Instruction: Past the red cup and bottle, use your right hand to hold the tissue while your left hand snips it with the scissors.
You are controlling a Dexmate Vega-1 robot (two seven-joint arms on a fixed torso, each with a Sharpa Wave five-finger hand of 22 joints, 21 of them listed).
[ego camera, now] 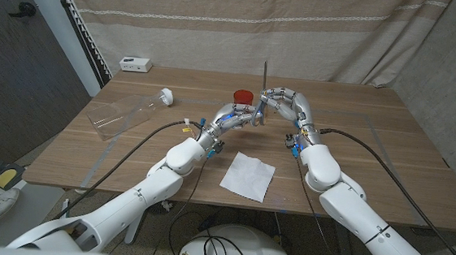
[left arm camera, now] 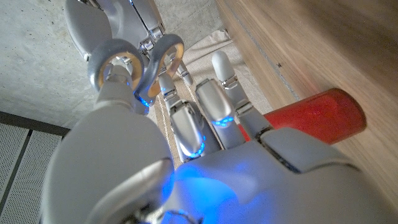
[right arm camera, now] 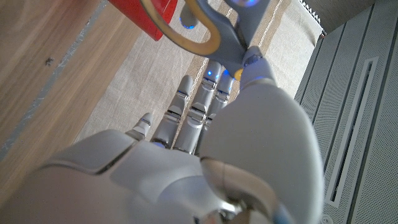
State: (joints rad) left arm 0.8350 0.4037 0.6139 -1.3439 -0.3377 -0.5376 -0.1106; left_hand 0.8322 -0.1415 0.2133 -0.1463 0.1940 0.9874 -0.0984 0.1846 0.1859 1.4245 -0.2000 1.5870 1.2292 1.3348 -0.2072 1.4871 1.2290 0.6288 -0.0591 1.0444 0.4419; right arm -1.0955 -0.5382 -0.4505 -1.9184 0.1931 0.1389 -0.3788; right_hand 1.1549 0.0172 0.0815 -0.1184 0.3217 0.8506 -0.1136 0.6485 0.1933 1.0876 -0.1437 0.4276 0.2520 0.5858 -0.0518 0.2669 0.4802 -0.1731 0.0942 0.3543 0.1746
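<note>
Wooden table, tissue near edge

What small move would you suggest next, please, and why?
Probably settle the scissors fully into the left hand: both hands meet at the handles beside the red cup, blades upright, while the tissue lies untouched nearer the robot, so the right hand can then reach it.

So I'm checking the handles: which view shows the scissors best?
The left wrist view: both handle loops of the scissors show large and close. The head view shows the scissors small and thin, blades pointing up. The right wrist view catches part of a handle at the picture's edge.
</note>
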